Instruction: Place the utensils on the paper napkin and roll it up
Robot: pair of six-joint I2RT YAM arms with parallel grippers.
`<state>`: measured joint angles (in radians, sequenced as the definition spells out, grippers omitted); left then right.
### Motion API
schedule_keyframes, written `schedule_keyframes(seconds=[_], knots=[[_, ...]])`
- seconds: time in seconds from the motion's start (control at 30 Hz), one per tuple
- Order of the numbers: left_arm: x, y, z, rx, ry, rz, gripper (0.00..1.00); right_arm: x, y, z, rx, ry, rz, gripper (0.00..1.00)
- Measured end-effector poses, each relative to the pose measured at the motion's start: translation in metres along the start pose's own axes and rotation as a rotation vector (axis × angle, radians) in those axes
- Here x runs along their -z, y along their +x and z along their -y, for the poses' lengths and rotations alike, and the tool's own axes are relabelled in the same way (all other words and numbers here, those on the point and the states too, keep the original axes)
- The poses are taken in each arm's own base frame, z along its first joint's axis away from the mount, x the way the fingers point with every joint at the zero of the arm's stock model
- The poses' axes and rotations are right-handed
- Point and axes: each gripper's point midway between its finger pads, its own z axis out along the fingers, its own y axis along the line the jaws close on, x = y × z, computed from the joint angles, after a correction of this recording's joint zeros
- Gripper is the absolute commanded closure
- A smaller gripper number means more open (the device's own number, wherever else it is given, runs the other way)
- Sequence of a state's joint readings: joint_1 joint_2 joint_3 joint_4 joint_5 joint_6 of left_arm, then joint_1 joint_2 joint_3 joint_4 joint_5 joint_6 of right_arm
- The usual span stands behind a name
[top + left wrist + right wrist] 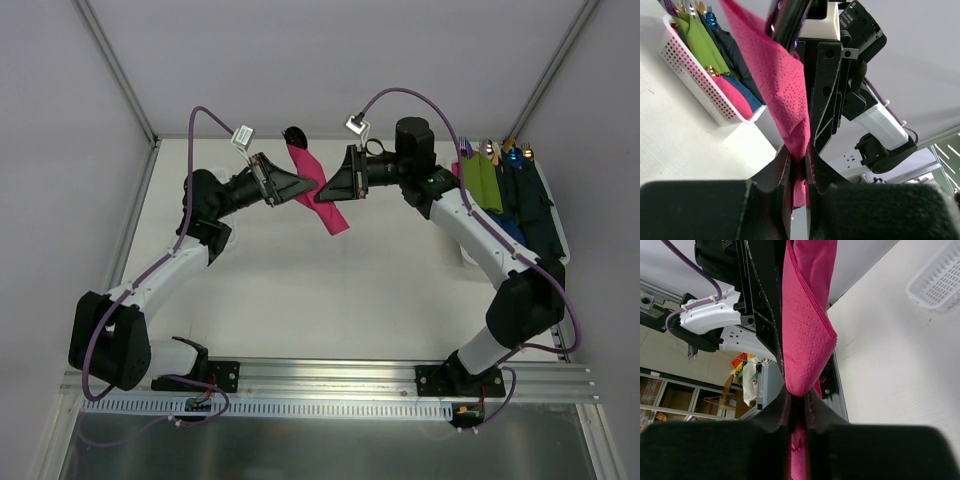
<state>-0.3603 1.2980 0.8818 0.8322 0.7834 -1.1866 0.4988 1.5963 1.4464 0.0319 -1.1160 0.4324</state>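
Your left gripper (311, 186) and right gripper (326, 190) meet above the table (300, 290), each clamped on the rolled pink napkin (334, 216). From overhead the roll runs on a diagonal, far-left to near-right, with the dark bowl of a spoon (293, 135) poking from its far end. Only the wrist cameras show the grip itself: paper pinched tight between the fingers (777, 172), with the right arm (880, 120) looming behind in one view and the left arm (715, 317) in the other. A white basket (560, 245) of green bundles (482, 182) and navy bundles (530, 200) sits well apart at the right.
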Motion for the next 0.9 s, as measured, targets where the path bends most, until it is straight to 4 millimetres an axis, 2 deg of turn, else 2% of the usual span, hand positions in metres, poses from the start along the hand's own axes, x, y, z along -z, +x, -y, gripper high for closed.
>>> schedule_keyframes(seconds=[0.03, 0.1, 0.13, 0.23, 0.27, 0.33, 0.47, 0.57, 0.7, 0.9], knots=[[0.0, 0.0, 0.0, 0.0, 0.0, 0.0, 1.0, 0.0, 0.0, 0.0, 0.005, 0.0, 0.0, 1.0], [0.0, 0.0, 0.0, -0.002, 0.0, 0.0, 0.89, 0.001, -0.001, 0.001, 0.003, 0.001, 0.002, 1.0], [0.0, 0.0, -0.001, -0.004, -0.003, 0.001, 0.71, 0.002, -0.001, 0.001, 0.003, 0.002, 0.004, 1.0], [-0.002, 0.001, -0.003, -0.038, -0.016, -0.004, 0.43, 0.004, -0.002, 0.005, -0.005, 0.011, 0.009, 1.0], [-0.002, 0.002, -0.002, -0.051, -0.022, -0.008, 0.28, 0.006, -0.002, 0.008, -0.009, 0.016, 0.014, 1.0], [-0.001, 0.0, -0.002, -0.084, -0.047, 0.0, 0.04, 0.015, -0.006, 0.015, -0.02, 0.036, 0.033, 1.0], [0.005, -0.009, 0.006, -0.144, -0.091, 0.022, 0.01, 0.05, -0.014, 0.034, -0.032, 0.109, 0.078, 1.0], [0.01, -0.019, 0.012, -0.202, -0.123, 0.045, 0.01, 0.088, -0.011, 0.046, -0.028, 0.197, 0.105, 1.0], [0.013, -0.024, 0.011, -0.242, -0.159, 0.05, 0.01, 0.148, 0.0, 0.06, -0.011, 0.331, 0.132, 1.0], [0.016, -0.017, 0.0, -0.23, -0.202, 0.022, 0.01, 0.237, 0.026, 0.078, 0.012, 0.543, 0.112, 1.0]])
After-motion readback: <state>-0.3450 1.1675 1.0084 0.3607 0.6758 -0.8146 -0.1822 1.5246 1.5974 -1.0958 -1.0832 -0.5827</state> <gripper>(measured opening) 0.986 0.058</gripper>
